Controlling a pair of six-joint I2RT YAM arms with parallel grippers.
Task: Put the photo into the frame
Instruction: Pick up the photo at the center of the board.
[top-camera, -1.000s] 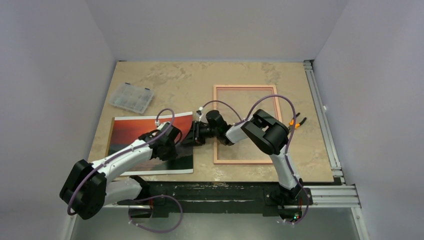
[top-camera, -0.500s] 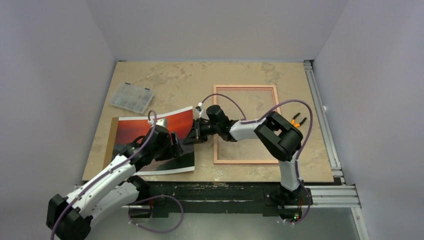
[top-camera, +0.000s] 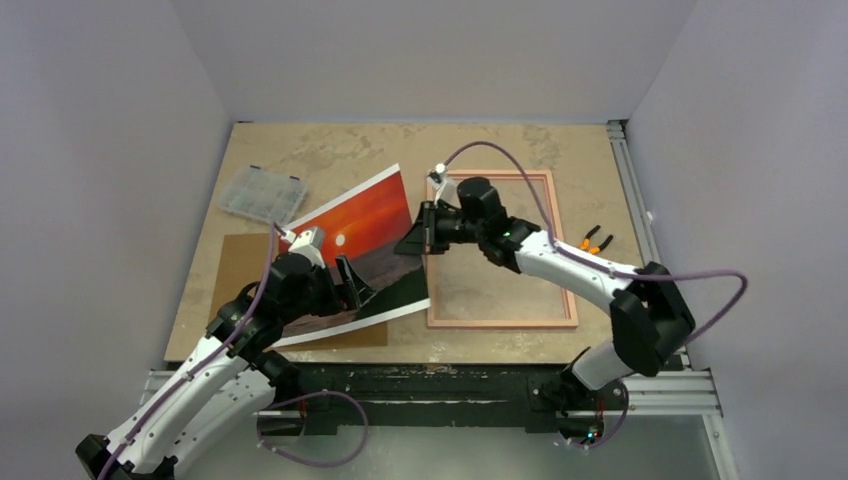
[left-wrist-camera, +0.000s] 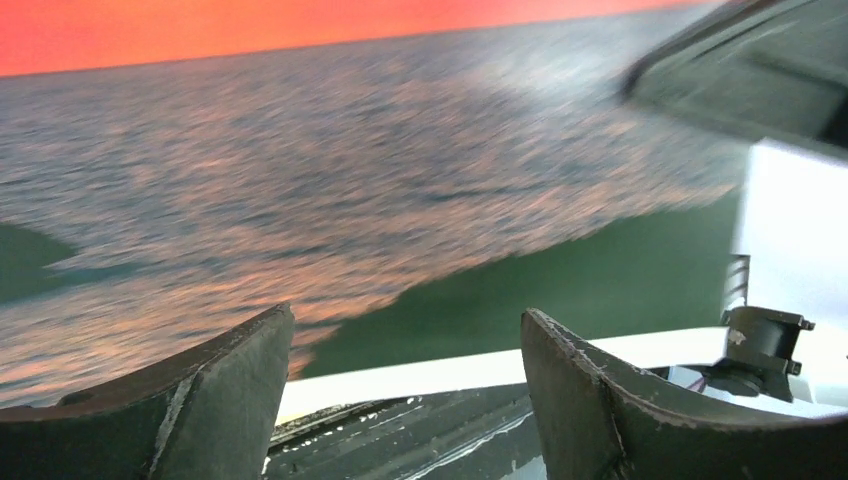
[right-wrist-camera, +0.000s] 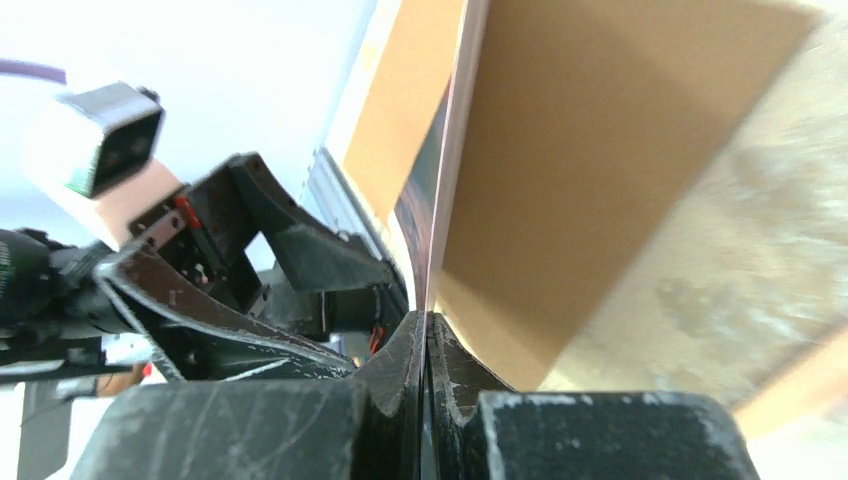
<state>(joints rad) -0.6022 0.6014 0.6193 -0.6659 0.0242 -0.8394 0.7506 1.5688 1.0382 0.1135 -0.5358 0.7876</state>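
Beige marbled table (top-camera: 330, 150), grey walls. We record the right arm stretched across the frame (top-camera: 500, 323), the right gripper (top-camera: 414, 240) clamped on the edge of the photo (top-camera: 365, 225) just left of the frame, that edge raised. Further left, the left arm reaches forward, the left gripper (top-camera: 355, 283) spread above the photo's near side. The photo overlies a brown board (top-camera: 235, 265). A clear compartment box (top-camera: 263, 195) sits well left; we cannot tell its contents
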